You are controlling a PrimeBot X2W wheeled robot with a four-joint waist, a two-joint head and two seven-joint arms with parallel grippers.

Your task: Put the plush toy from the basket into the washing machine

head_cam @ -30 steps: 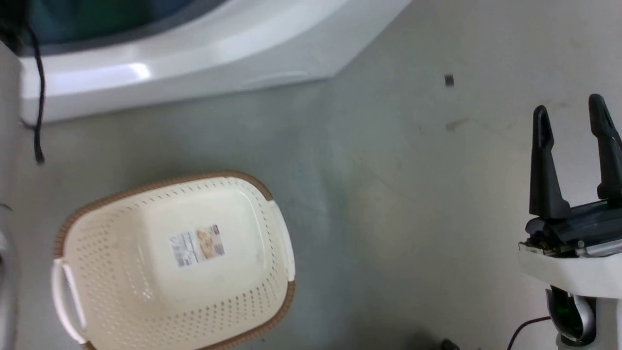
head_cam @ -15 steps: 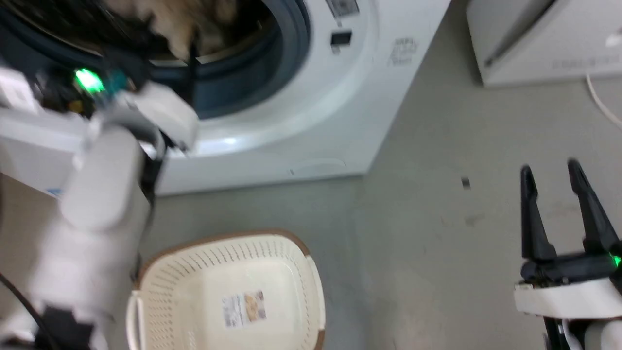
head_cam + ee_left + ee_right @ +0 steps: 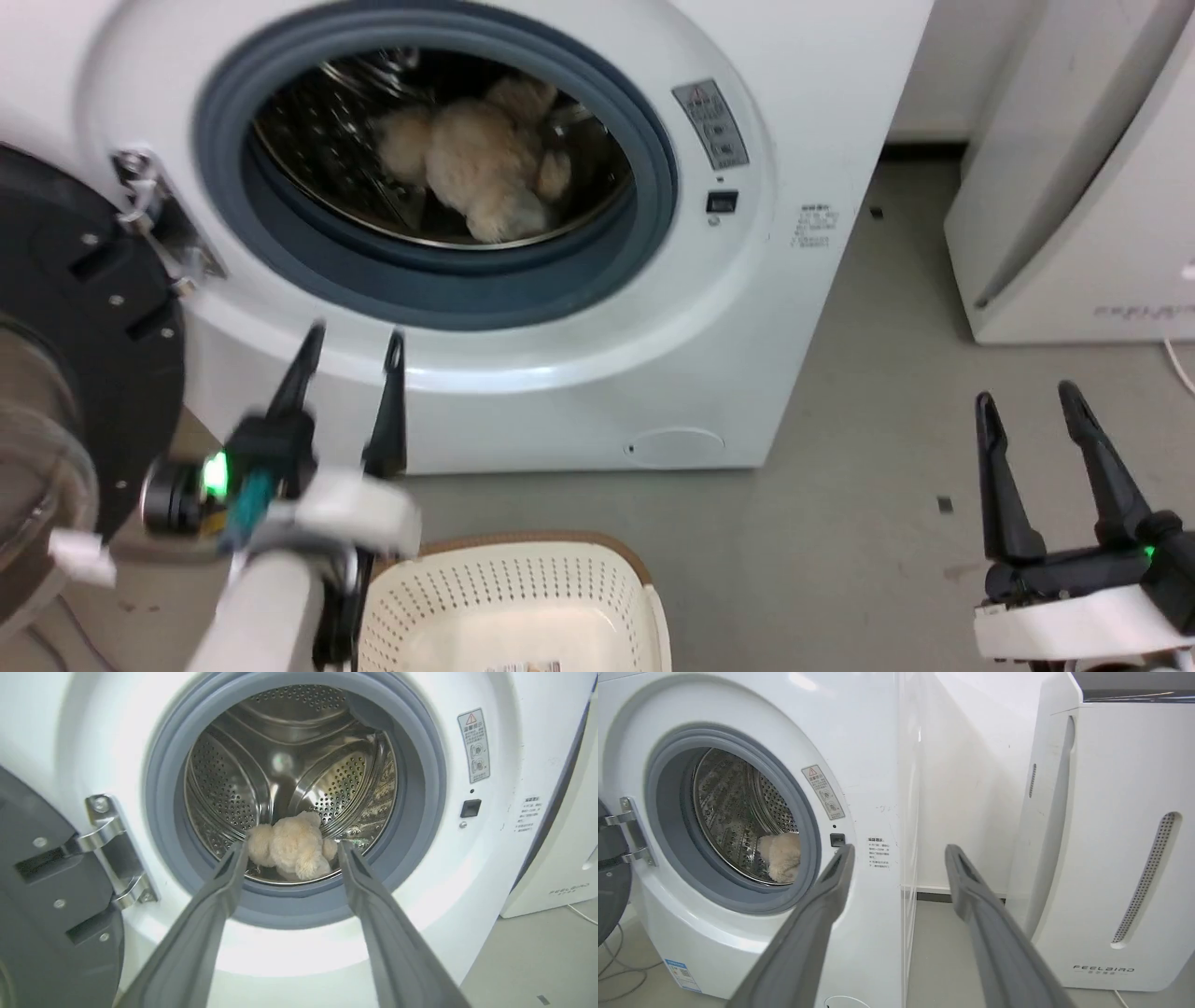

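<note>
Inside the steel drum of the large white front-loading washing machine (image 3: 803,112), the fluffy cream-beige plush toy (image 3: 485,168) is lying. The left gripper (image 3: 357,333) is hovering before the opening, fingers wide and empty, beside the oval cream perforated basket (image 3: 523,583); the right gripper (image 3: 1024,394) is gaping empty too.

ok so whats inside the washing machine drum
The plush toy lies on the bottom of the steel drum of the washing machine, near the opening. The drum floor beneath it is covered.
</note>
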